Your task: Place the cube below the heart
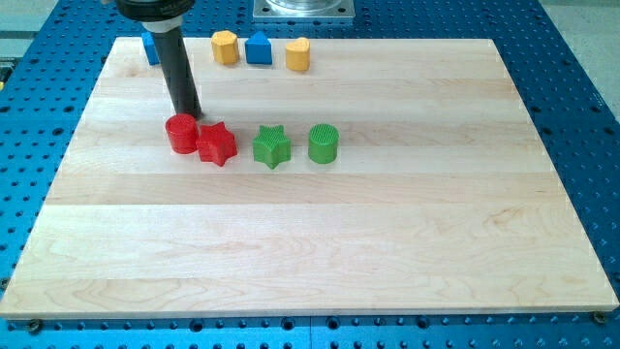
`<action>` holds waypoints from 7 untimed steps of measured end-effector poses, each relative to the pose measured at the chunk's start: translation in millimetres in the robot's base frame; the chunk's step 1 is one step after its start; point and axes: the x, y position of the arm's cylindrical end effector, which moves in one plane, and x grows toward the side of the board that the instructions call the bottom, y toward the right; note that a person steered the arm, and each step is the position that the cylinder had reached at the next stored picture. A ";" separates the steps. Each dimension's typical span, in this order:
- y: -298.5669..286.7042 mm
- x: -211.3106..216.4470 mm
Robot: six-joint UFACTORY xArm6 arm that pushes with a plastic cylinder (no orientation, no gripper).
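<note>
Wooden worktop, pale planks, on a blue perforated base.

Camera view, top row, view's left to right: blue block, partly hidden behind the rod, shape uncertain; yellow block; blue house-shaped block; yellow block.

Middle row, view's left to right: red cylinder; red star touching it; green star; green cylinder.

My tip: end of a dark rod, at the red cylinder's top-right edge, apparently touching. No gripper fitted.

Cube and heart: neither identifiable with certainty; the part-hidden blue block may be the cube.
</note>
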 end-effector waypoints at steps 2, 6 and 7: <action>-3.2 23.3; -129.1 11.3; -130.9 11.3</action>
